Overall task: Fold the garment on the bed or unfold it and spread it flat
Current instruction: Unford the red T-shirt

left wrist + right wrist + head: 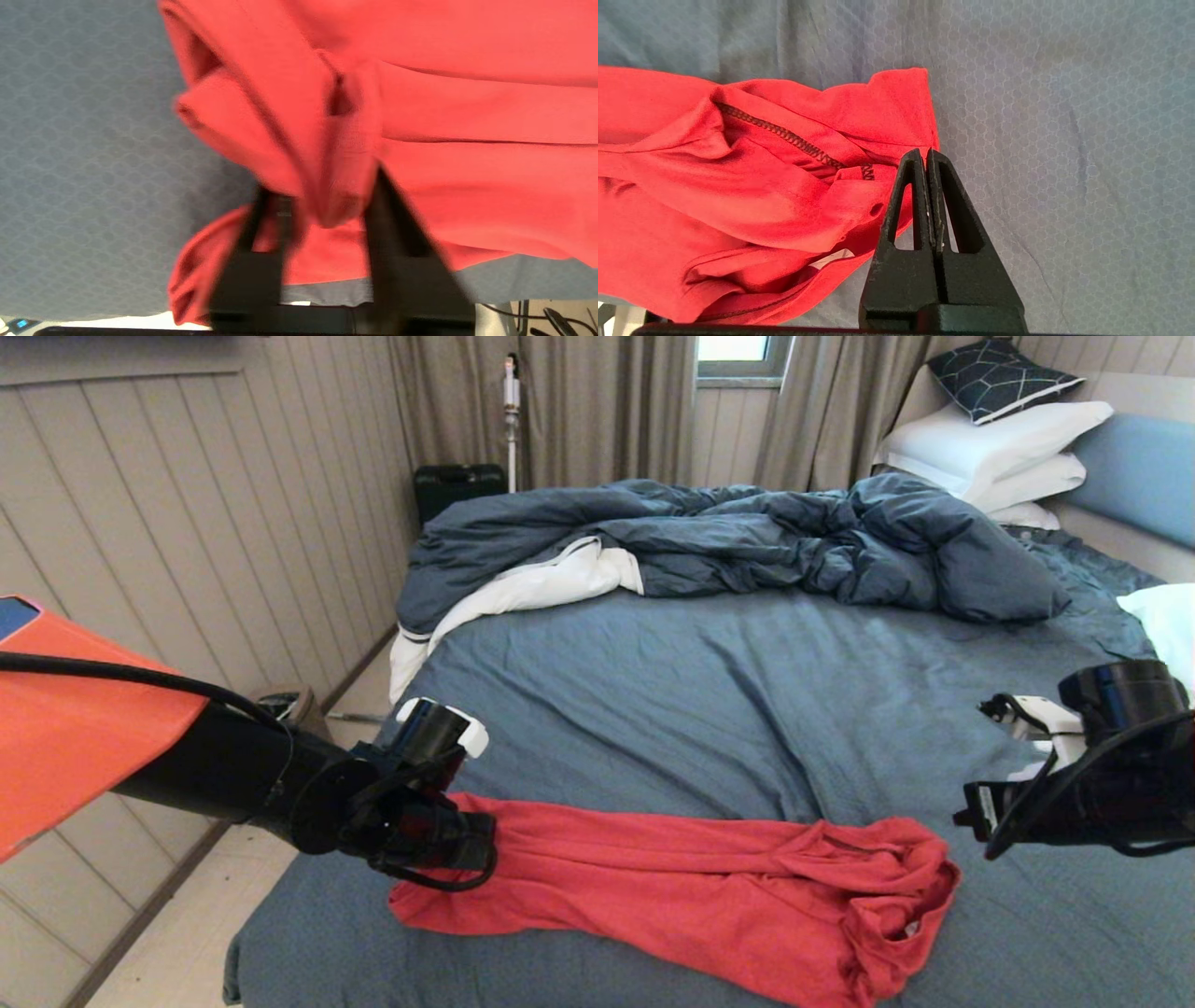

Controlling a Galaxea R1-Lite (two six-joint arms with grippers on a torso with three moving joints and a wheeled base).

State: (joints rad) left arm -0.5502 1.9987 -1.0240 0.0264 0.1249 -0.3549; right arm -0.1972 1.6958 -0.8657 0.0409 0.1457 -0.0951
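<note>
Your red short-sleeved T-shirt [691, 887] lies on the slate-blue fitted sheet of the large bed [709, 681], close to the bed's near edge. It is bunched into a long, rumpled band running along that edge, from near the left corner toward the middle. No chest print shows; you see only plain red knit, with an overlocked dark seam exposed at the right end in the right wrist view [738, 186].

Left gripper [467, 840]: it sits at the left end of the shirt, low over the sheet. In the left wrist view [327, 200] its two black fingers [261, 261] stand apart with a fold of red cloth between them. The frame is smeared there, so you cannot tell whether the fingers press that fold or merely flank it.

Right gripper [971, 817]: it hangs above the sheet just beside the shirt's right end, apart from the cloth in the head view. The right wrist view [927, 158] shows its fingers pressed together tip to tip with nothing between them; the shirt's edge lies beside them on the sheet.

Further back, note the rumpled dark blue duvet with white lining [709, 541] heaped across the bed's far edge, and stacked white pillows [999, 457] at the far right corner against the blue headboard [1139, 476].
</note>
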